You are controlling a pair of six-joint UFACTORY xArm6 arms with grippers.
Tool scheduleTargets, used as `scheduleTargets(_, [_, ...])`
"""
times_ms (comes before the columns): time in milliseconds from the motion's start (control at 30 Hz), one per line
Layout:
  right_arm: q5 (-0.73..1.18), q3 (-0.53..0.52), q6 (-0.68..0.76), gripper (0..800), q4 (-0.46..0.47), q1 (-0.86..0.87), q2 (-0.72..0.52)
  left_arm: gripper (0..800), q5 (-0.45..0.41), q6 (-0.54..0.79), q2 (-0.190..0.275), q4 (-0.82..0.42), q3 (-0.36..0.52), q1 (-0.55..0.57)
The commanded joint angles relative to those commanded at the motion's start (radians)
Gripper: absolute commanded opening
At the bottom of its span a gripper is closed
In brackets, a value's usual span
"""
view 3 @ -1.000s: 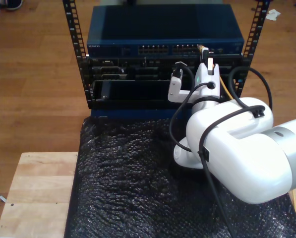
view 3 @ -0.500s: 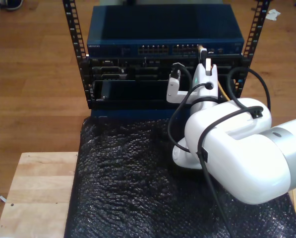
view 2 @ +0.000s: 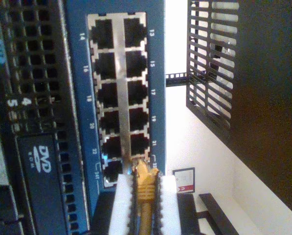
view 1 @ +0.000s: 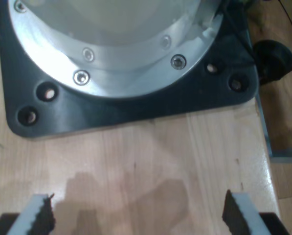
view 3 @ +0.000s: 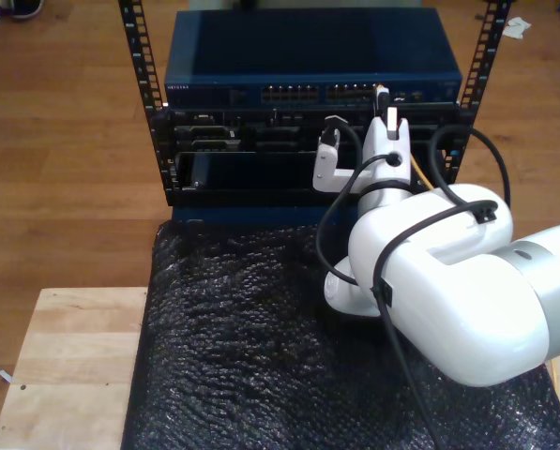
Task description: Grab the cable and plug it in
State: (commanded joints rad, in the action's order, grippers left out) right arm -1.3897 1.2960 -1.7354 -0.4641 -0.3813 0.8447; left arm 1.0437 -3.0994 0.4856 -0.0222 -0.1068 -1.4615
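My second arm's shell (view 3: 448, 291) is glossy white plastic. The mat (view 3: 242, 356) under it looks crinkled, shiny black, like bubble wrap. The tabletop (view 1: 146, 161) is smooth pale wood; the base plate (view 1: 131, 105) matt black under polished metal.

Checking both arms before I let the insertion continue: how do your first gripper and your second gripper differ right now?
My second gripper is shut on the yellow cable, whose plug end sits at the port block of the blue switch. My first gripper is open, with nothing between its fingers.

My second gripper faces the switch's front; my first gripper looks down at a bare wooden tabletop beside a black base plate.

Both have light, ridged fingers.
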Motion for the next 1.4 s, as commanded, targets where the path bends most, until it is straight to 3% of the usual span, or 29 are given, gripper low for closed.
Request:
scheduleTargets(433, [0.002,0.012,0.006,10,0.002,0.000,0.006,800,0.000,0.000,0.000,0.000,0.000,0.000])
scheduleTargets(667, [0.002,-0.002,0.005,255,0.003,-0.003,0.003,800,0.000,0.000,0.000,0.000,0.000,0.000])
scheduleTargets(767, [0.003,-0.018,0.006,286,0.003,-0.002,-0.006,800,0.000,0.000,0.000,0.000,0.000,0.000])
scheduleTargets(1033, [0.018,-0.140,0.006,348,0.003,-0.035,-0.104,800,0.000,0.000,0.000,0.000,0.000,0.000])
scheduleTargets(1400, [0.178,-0.402,0.006,453,0.002,-0.054,-0.394,800,0.000,0.000,0.000,0.000,0.000,0.000])
